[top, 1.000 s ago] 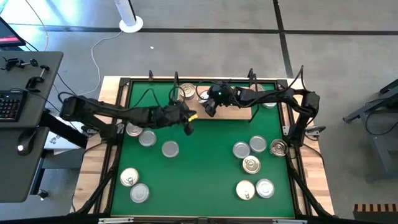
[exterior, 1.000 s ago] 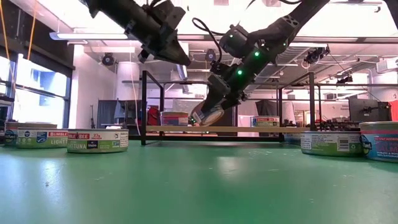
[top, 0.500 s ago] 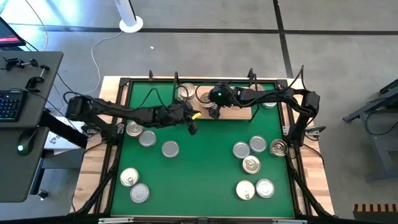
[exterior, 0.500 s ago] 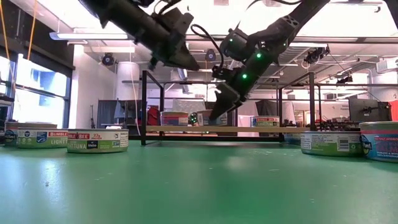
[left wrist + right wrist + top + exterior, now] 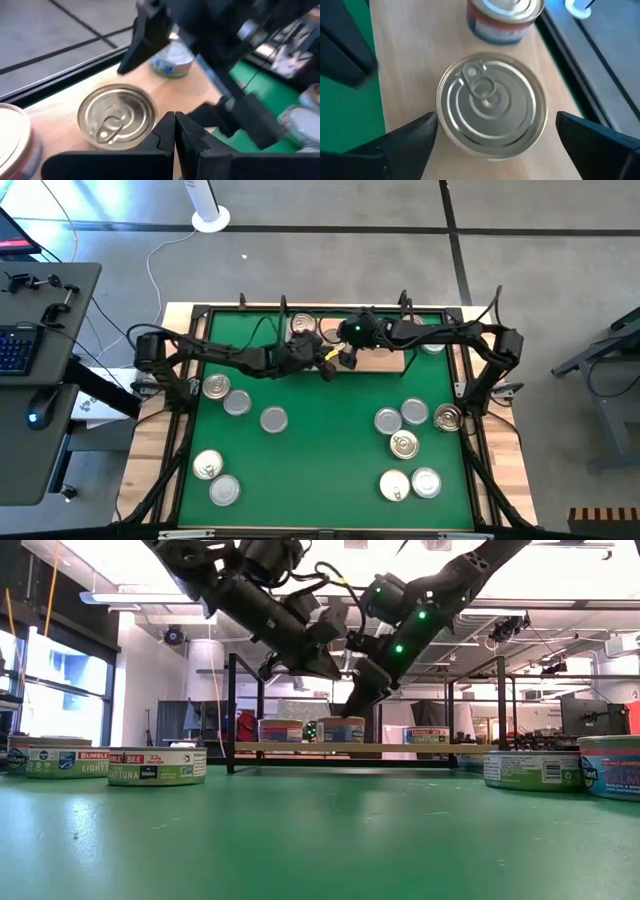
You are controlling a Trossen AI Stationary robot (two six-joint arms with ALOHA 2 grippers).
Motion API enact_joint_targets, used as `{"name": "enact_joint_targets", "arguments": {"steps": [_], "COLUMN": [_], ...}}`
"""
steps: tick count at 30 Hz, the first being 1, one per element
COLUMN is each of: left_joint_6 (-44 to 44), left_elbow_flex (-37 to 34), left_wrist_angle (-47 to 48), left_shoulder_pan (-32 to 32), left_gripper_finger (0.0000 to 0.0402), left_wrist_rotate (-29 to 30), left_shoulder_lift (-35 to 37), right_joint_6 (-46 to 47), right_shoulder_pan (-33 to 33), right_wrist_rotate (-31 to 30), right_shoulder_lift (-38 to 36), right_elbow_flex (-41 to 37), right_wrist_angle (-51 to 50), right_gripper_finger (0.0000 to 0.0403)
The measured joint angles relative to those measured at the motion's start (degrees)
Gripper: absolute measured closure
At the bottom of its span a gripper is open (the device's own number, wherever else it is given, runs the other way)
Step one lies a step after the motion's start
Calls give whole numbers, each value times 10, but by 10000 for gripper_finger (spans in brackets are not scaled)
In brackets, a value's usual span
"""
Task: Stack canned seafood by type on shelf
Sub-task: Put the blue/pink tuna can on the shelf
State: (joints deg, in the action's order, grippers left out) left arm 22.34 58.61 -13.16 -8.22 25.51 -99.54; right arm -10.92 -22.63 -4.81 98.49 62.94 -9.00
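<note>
Your shelf: tan board with black uprights, at the far edge of the green mat.

On the shelf you have:
- one gold-lidded can with pull tab, standing flat on the board, directly between the right fingers;
- a second can just beyond it in the right wrist view;
- one more can toward the shelf's right end.
From table height you see three cans along the board.

Your right gripper: over the shelf near its middle, fingers spread wide on either side of the gold-lidded can, not closed on it.

Your left gripper: just beside the right one, above the shelf's front edge, fingers pressed together with nothing between them.

Loose cans on the mat:
- left group: three near the left edge, two more at the near left corner;
- right group: four at mid-right, two nearer the front.

Tabletop: pale wood showing around the mat.
</note>
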Motion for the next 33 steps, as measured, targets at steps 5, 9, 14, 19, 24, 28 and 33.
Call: {"name": "enact_joint_targets", "arguments": {"steps": [5,9,14,19,24,28,33], "left_joint_6": [6,15,14,2,-15,-29,-52], "left_elbow_flex": [39,47,47,47,47,47,47], "left_wrist_angle": [19,19,30,31,36,60,105], "left_shoulder_pan": [-33,-44,-45,-40,-13,18,73], "left_gripper_finger": [402,402,402,402,402,402,402], "left_wrist_rotate": [-33,-66,-58,-56,-53,-37,0], "left_shoulder_lift": [-46,-70,-70,-63,-34,7,70], "right_joint_6": [-1,-12,-22,-16,1,6,37], "right_shoulder_pan": [0,0,2,4,18,32,40], "right_wrist_rotate": [8,1,-43,-57,-61,-61,-61], "right_shoulder_lift": [0,-7,-31,-66,-90,-96,-97], "right_elbow_flex": [0,0,0,0,0,0,0], "right_wrist_angle": [7,-11,-55,-87,-96,-96,-89], "right_gripper_finger": [4,4,4,4,4,4,4]}}
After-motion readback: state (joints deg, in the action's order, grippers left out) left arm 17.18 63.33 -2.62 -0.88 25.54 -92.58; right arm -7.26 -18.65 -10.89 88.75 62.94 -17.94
